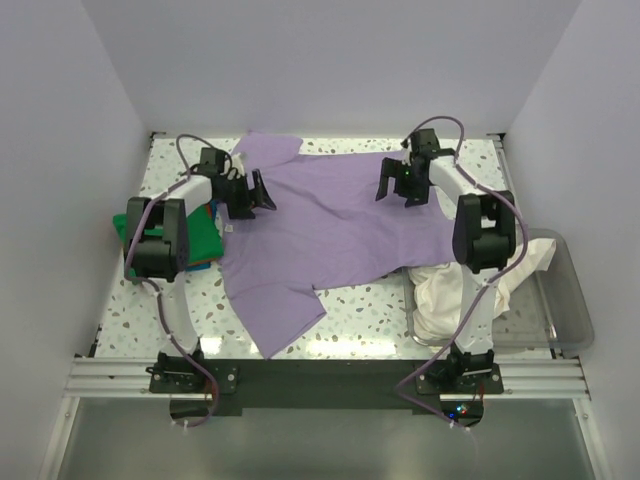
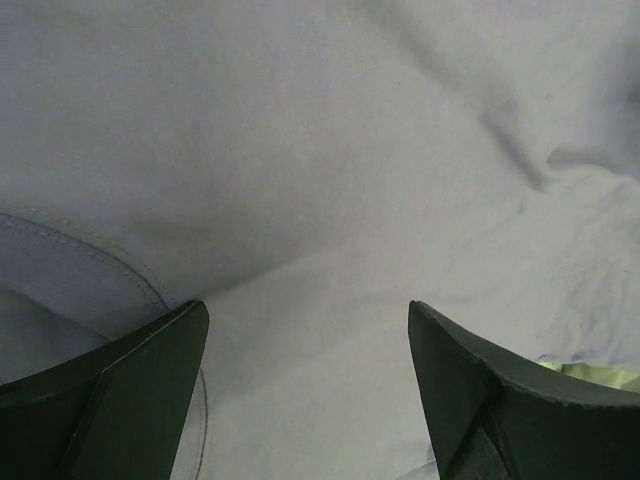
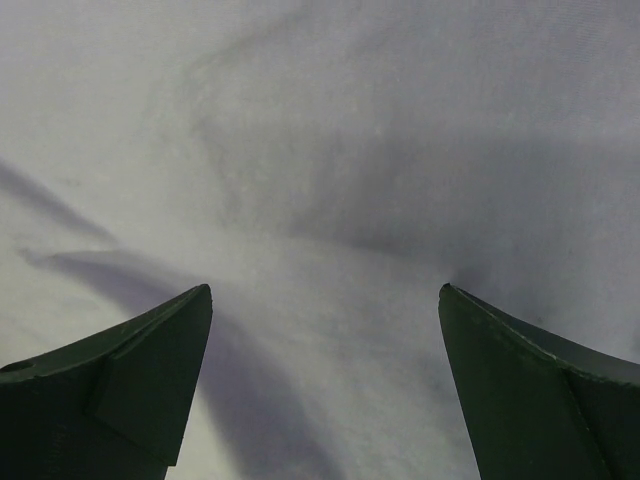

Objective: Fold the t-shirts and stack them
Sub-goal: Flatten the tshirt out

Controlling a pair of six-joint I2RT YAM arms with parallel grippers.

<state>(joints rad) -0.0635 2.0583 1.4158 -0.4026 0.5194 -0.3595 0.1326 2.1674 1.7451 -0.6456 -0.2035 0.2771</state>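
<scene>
The lavender purple t-shirt (image 1: 320,230) lies spread out, wrinkled, across the middle of the table. My left gripper (image 1: 252,197) is open just above its left part, near a stitched hem (image 2: 90,250). My right gripper (image 1: 398,186) is open over its right part. Both wrist views are filled with purple cloth (image 3: 330,150) between the open jaws. The bright green t-shirt (image 1: 200,238) lies at the left under my left arm, with blue and orange edges below it. The cream white t-shirt (image 1: 450,295) is bunched at the right, spilling from the bin.
A clear plastic bin (image 1: 565,300) stands at the right front edge. White walls close the table on the left, back and right. Speckled tabletop (image 1: 370,310) shows in front of the purple shirt.
</scene>
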